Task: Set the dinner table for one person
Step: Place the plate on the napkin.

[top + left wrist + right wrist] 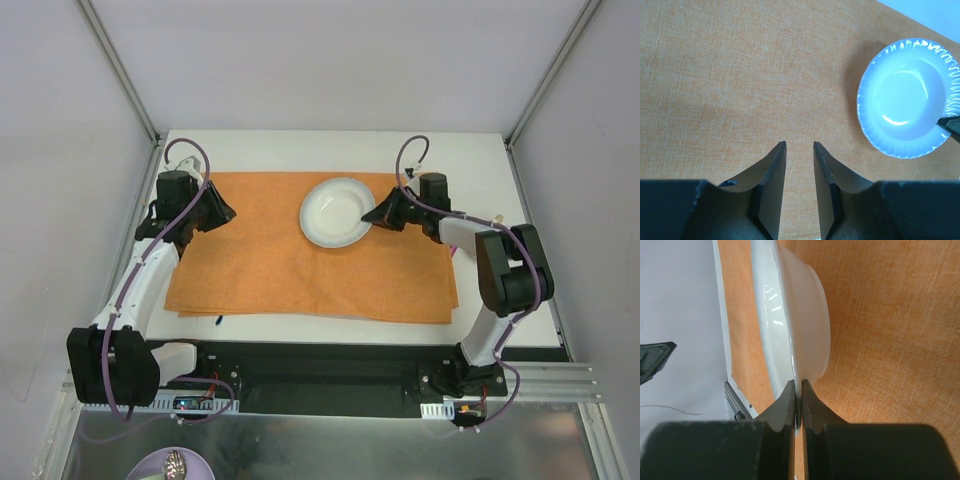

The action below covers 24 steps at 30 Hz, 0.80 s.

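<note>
Grey walls (60, 150) boxed the white table (300, 150), orange placemat (300, 270) across centre. Right fingers (787, 400) pinched the white plate (335, 212) by its rim; left fingers (772, 170) hovered slightly parted, empty.

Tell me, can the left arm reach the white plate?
Probably yes: only bare orange cloth lies between the left gripper and the plate. But the right gripper is pinching the plate's rim.

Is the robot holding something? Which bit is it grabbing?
Yes. The right gripper pinches the round white plate by its rim, on the side nearest that arm. The left gripper holds nothing, its jaws apart over the orange cloth placemat.
</note>
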### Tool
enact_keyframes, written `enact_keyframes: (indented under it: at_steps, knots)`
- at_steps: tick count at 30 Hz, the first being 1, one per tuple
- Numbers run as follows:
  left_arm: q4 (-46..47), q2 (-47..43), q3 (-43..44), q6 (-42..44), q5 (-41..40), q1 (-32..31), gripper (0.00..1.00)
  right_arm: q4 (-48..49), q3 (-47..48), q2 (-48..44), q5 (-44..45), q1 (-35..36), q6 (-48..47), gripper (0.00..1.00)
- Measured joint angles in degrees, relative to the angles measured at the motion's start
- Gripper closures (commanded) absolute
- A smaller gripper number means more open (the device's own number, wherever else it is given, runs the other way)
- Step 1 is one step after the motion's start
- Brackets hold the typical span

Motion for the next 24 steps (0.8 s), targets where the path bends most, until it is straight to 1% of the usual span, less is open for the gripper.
enact_keyframes:
  at_steps: [4,13,24]
  knots:
    - [0.0,-0.2,0.0,0.0,0.0,0.0,0.72,0.4,-1.4,-0.1,0.6,2.6,0.2,0.99]
    - [0.0,-0.2,-0.4,0.0,0.0,0.7,0.72,4.7,-3.6,-0.1,1.0,6.8,2.3,0.99]
    - [0.0,-0.2,-0.5,0.0,0.0,0.7,0.72,8.7,-2.2,2.0,0.9,11.8,5.7,0.99]
